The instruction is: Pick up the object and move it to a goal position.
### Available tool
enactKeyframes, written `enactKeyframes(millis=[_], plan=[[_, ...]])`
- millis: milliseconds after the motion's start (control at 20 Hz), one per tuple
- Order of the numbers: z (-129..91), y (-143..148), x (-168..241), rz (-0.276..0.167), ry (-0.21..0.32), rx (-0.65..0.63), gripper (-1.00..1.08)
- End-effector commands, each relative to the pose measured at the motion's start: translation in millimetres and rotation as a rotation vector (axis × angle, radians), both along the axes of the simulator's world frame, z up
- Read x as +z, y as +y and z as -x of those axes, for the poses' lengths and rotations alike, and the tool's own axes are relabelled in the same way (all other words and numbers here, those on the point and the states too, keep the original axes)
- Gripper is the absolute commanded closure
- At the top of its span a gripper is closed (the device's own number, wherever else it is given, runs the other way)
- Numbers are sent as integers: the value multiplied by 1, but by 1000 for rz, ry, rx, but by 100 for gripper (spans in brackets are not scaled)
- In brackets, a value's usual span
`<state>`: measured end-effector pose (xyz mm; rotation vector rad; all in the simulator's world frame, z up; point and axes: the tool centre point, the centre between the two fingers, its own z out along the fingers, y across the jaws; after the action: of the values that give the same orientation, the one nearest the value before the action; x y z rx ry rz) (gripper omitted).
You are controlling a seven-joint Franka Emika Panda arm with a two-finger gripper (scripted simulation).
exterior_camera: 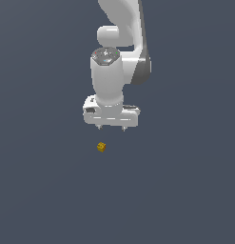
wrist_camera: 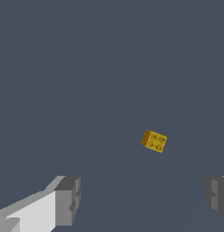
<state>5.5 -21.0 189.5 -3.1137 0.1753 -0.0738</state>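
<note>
A flat, featureless slate-blue bench [exterior_camera: 185,190] fills both views from edge to edge, with no walls, seams or furnishings to be made out around it. Two things are on show: one glossy white robot arm [exterior_camera: 120,57] with grey joint bands, reaching down from the top of the exterior view, and one tiny mustard-yellow blocky piece with small round studs on its upper face [exterior_camera: 101,147]. The arm's white end effector [exterior_camera: 112,128] points straight down, its two short fingertips [exterior_camera: 100,127] set wide apart and holding nothing; in the wrist view [wrist_camera: 143,199] the two grey finger pads [wrist_camera: 68,199] stand at opposite sides of the frame with bare surface between them. The studded yellow piece [wrist_camera: 153,141] lies loose, apart from both fingers and untouched. In the exterior view it sits just below the end effector and slightly toward the exterior view's left of its middle, roughly in line with the left-hand fingertip. The wrist view shows it turned at an angle to the fingers, ahead of the gap between them rather than inside it.
</note>
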Motion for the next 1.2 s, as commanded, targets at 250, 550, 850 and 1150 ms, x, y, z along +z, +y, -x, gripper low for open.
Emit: enactKeyframes(millis=[250, 550, 850, 1150], plan=[[-2, -9, -20, -3, 10, -60, -92], [-3, -30, -62, -3, 29, -188, -92], [0, -51, -101, 5, 46, -309, -92], [2, -59, -117, 10, 51, -356, -92]])
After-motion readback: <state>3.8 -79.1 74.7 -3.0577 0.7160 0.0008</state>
